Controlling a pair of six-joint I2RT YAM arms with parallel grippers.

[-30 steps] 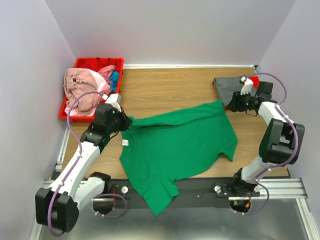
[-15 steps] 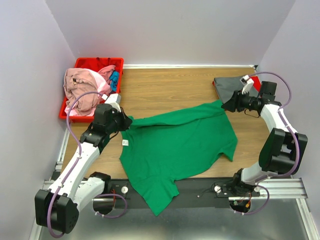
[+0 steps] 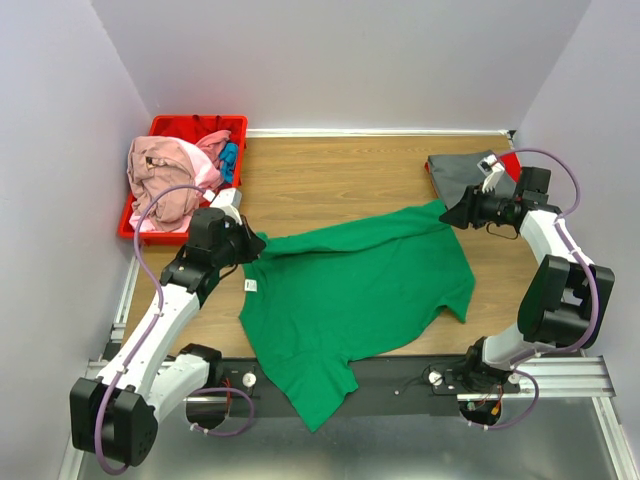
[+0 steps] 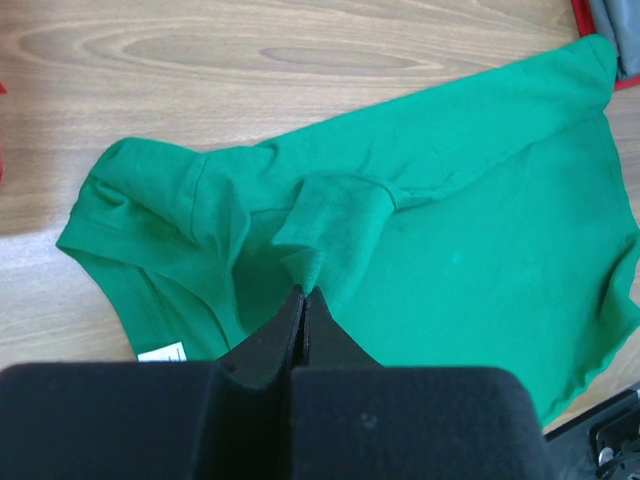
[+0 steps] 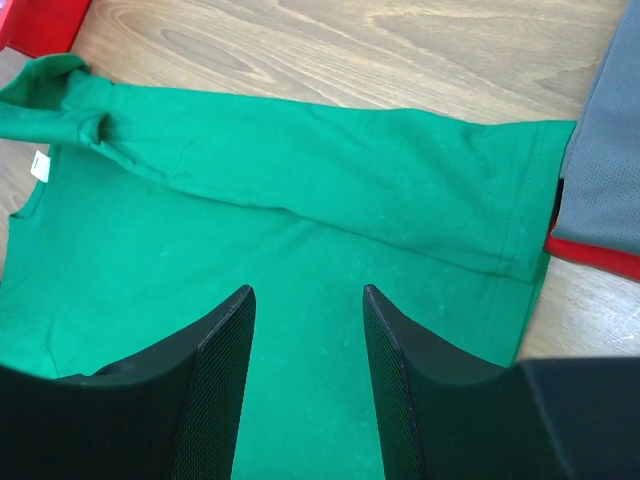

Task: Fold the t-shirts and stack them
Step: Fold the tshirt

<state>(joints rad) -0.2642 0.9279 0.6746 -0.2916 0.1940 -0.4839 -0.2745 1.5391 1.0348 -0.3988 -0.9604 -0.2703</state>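
Far centre: I see bare table between bin and grey shirt, with room to pass.
Middle: green shirt lies flat and low, draping over the near edge.
Far left: the bin, heaped with pink shirts, blocks me.
Sides: walls stand close.

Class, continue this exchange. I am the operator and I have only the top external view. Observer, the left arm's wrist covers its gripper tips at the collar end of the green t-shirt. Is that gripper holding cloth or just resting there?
Observer: It is holding cloth. In the left wrist view the left gripper is shut on a pinched-up fold of the green t-shirt.
Operator: And the right gripper, at the far corner? From above I cannot see between its fingers.
Observer: The right wrist view shows the right gripper open over the green cloth, with nothing between its fingers.
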